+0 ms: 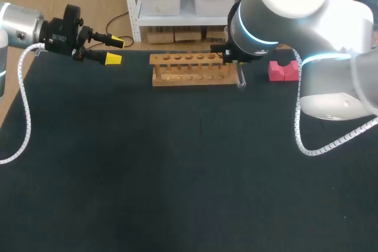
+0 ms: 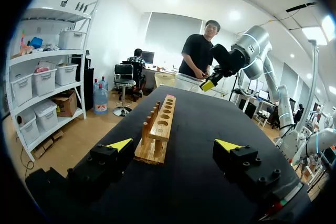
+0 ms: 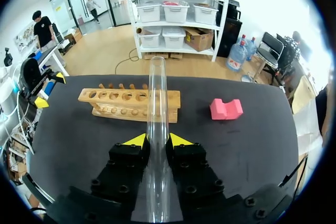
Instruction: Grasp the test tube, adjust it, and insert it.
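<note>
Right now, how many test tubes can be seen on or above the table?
1. The test tube is gripped in the right pincer, by the wooden rack's right end. The holes that show are empty; the tube may hide one.

This was a robotics laboratory, and the bench showed it: two pale robot arms, the left arm (image 1: 18, 25) and the right arm (image 1: 283, 4), stood at a black-topped table (image 1: 177, 175) that bore a wooden rack (image 1: 192, 70) with a row of holes and a pink block (image 1: 283, 70), while the right gripper (image 3: 157, 140) gripped a clear glass test tube (image 3: 157, 98) from two sides
</note>
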You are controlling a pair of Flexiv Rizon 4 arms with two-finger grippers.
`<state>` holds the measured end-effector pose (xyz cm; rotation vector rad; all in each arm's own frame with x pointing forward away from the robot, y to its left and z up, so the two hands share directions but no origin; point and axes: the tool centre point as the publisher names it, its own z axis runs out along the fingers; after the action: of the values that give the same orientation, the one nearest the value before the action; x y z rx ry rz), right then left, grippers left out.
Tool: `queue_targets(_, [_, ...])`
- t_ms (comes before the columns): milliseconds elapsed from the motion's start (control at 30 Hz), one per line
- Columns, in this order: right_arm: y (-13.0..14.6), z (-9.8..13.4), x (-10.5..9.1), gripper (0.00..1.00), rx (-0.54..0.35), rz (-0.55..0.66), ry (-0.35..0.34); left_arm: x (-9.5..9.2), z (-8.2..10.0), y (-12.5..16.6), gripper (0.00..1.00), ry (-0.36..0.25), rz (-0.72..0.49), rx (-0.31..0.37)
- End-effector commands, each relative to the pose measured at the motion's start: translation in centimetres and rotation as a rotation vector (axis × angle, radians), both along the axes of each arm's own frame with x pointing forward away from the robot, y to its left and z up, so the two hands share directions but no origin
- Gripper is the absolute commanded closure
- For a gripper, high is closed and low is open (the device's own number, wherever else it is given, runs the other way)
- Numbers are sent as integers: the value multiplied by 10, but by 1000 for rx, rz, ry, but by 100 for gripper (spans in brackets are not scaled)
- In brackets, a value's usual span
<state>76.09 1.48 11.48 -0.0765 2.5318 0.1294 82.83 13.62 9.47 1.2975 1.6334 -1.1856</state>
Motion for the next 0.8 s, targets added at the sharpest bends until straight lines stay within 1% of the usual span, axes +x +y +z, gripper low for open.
queue_targets(33, [9, -14, 15, 100, -1, 11, -1, 0, -1, 0, 0, -1, -1, 0])
queue_targets(400, [29, -30, 30, 100, -65, 39, 33, 0, -1, 0, 0, -1, -1, 0])
queue_targets(533, [33, -34, 31, 100, -65, 36, 33, 0, -1, 0, 0, -1, -1, 0])
queue_targets(800, [41, -48, 36, 100, -31, 11, 5, 0, -1, 0, 0, -1, -1, 0])
